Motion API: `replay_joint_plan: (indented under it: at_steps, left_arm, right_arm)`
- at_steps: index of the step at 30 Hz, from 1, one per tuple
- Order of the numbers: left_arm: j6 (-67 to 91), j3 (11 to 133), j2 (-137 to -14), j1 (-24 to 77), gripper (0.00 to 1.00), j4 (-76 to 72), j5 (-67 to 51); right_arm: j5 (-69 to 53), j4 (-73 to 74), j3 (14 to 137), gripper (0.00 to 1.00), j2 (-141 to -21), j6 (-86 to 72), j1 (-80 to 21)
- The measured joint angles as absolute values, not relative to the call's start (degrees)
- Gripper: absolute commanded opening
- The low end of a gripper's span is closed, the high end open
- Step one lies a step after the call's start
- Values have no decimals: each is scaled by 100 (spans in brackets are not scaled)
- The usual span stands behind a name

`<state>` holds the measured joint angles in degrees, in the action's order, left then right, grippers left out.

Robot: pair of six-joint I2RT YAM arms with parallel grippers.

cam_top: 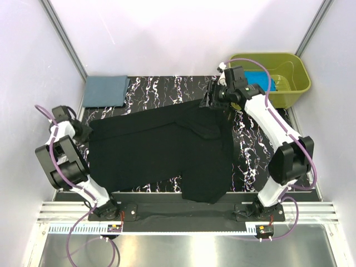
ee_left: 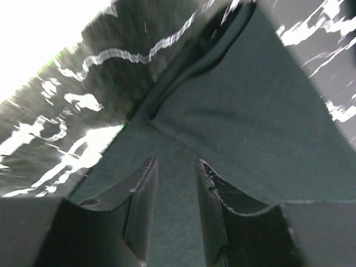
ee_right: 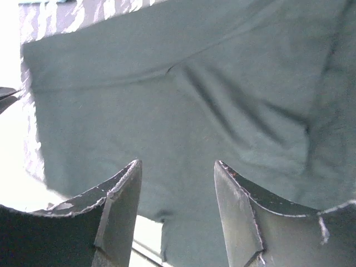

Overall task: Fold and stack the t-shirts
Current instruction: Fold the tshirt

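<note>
Top view: we see the large black t-shirt point(cam_top: 161, 150) spread across the middle of the marbled tabletop point(cam_top: 167, 89), creased near its centre, its 5 o'clock corner reaching over the near edge. The slate grey-blue t-shirt point(cam_top: 105, 90) lies folded at 10 o'clock, apart from the black one. The left gripper point(ee_left: 175, 161) sits at the black shirt's 9 o'clock edge; in its blurred wrist view we see the fingers point(ee_left: 144, 183) parted by a narrow gap over the cloth, pinching nothing. The right gripper point(ee_right: 178, 164) hangs at the shirt's 1 o'clock corner, fingers more widely parted above the cloth and holding nothing. At 2 o'clock the olive-green tub point(cam_top: 295, 83) contains the turquoise-blue t-shirt point(cam_top: 257, 78).
</note>
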<state>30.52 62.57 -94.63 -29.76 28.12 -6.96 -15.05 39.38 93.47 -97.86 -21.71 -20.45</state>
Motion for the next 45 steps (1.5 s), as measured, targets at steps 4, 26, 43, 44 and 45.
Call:
replay_joint_plan:
  at_steps: [4, 26, 43, 44, 45]
  left_arm:
    - [3260, 5870, -9511, -2976, 43, 2574, -886]
    - [4038, 6090, -10250, -3028, 39, 1990, -862]
    - [4032, 6259, -10248, -3059, 38, 2250, -532]
    - [4034, 6278, -10248, -3063, 38, 2263, -519]
    - [4034, 6298, -10248, -3068, 38, 2265, -510]
  right_arm:
    - [-1831, 3765, 8969, 62, -9725, -2187, -2038]
    - [-2121, 3579, 8641, 61, -9953, -2233, -2018]
    - [-2115, 3573, 8641, 61, -10075, -2231, -1986]
    - [-2115, 3573, 8641, 61, -10082, -2231, -1986]
    - [-2115, 3573, 8641, 61, -10092, -2231, -1984]
